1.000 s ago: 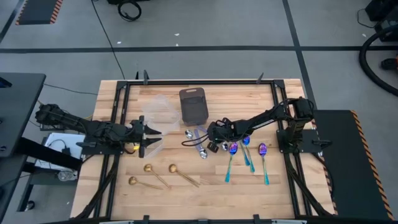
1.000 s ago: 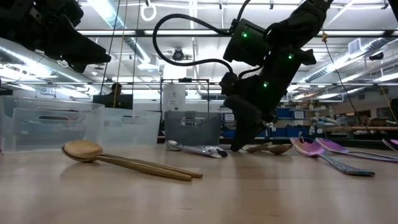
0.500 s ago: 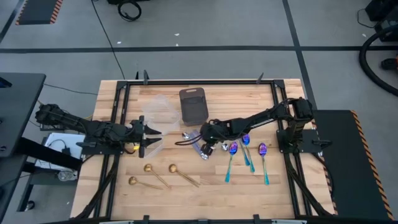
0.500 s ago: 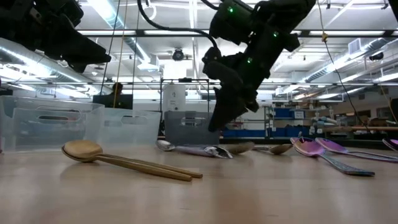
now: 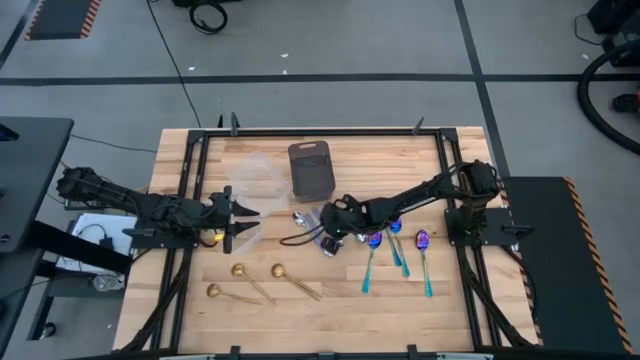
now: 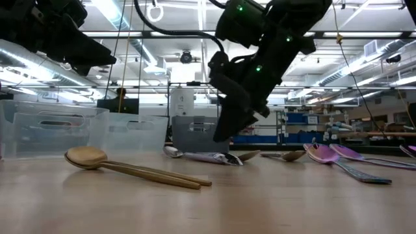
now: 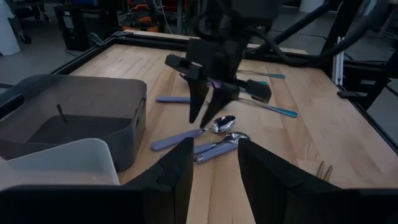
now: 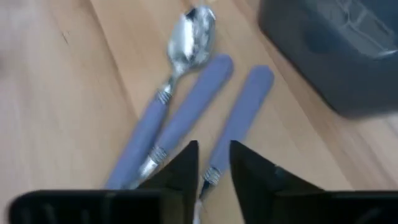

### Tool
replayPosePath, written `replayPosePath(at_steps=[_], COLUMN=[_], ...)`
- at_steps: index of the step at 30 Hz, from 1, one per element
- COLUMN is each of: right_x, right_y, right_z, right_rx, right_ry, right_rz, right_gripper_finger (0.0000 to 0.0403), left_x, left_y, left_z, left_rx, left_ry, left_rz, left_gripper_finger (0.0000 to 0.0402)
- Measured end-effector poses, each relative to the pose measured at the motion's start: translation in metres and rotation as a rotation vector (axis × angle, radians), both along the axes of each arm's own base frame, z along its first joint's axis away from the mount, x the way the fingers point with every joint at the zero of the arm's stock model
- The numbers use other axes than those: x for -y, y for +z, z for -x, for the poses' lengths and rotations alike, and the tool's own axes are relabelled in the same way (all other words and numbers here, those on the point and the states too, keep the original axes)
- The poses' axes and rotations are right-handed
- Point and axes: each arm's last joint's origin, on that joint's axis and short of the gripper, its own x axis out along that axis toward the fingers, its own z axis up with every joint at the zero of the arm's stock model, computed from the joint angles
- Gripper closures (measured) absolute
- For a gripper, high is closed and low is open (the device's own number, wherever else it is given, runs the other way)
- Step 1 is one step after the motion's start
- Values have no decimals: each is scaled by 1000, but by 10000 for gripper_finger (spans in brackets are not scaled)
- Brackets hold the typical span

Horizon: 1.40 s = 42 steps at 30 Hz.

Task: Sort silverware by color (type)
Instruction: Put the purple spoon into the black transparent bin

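The right pincer (image 5: 330, 221) hangs low over the middle of the wooden bench (image 5: 400, 310), its dark fingers (image 8: 180, 171) a narrow gap apart and holding nothing. Just under it lie three silver-bowled spoons with lavender-blue handles (image 8: 186, 106), side by side, close to the dark grey rectangular tray (image 5: 311, 169) at the far side. To their right lie the iridescent purple-bowled spoons with teal handles (image 5: 372, 258); four gold spoons (image 5: 290, 279) rest near the front left. The left pincer (image 7: 213, 163) waits above the left side by the clear plastic tubs (image 5: 250, 182), fingers partly apart and empty
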Motion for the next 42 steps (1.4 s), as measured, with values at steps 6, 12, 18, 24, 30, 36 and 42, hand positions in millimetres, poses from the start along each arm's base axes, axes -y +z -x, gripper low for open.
replayPosePath(at_steps=[6,12,18,24,30,36,42], right_x=[-8,-8,-9,-9,-6,-6,-5], right_y=[-5,-19,-31,-27,-27,-28,-22], right_z=[2,3,1,2,2,2,4], right_rx=[-3,-46,-63,-75,-88,-93,-86], right_ry=[-76,-95,-112,-94,-78,-70,-67], right_rz=[53,45,20,-37,-82,-83,-73], right_gripper_finger=[218,217,236,266,324,364,364], left_x=[0,0,0,0,0,0,0], left_y=[1,1,0,0,0,0,0], left_z=[0,0,0,0,0,0,0], left_rx=[6,7,3,3,3,3,3], left_ry=[0,0,0,0,-1,-2,-2], left_rz=[2,2,1,1,1,1,2], left_gripper_finger=[269,269,269,269,269,269,269])
